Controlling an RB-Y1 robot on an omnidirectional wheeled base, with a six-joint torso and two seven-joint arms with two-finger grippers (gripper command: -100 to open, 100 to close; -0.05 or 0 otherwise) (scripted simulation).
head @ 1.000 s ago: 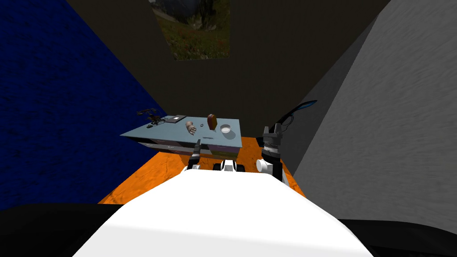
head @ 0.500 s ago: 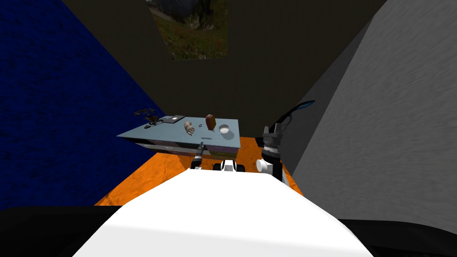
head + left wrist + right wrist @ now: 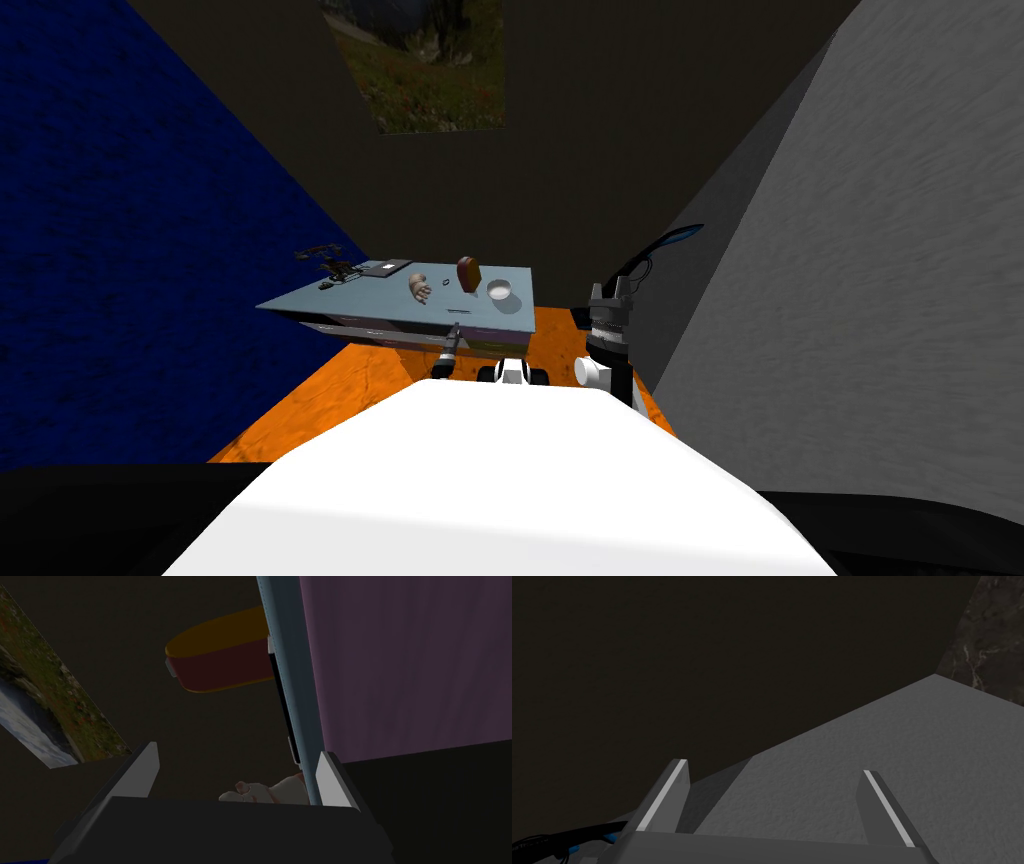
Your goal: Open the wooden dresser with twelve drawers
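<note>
Both spread: left end effector [image 3: 237, 751] at dresser's [image 3: 282, 606] front top edge, wrist view adds purple drawer front [image 3: 400, 661]; right end effector [image 3: 610, 290] raised alongside.

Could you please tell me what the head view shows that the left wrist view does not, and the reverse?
The head view adds the white bowl, the orange floor and the right gripper. The left wrist view adds a close view of the left gripper with its fingers open, and of the red object with its yellow edge. Both share the dresser top, model hand, purple drawer front and wall picture.
</note>
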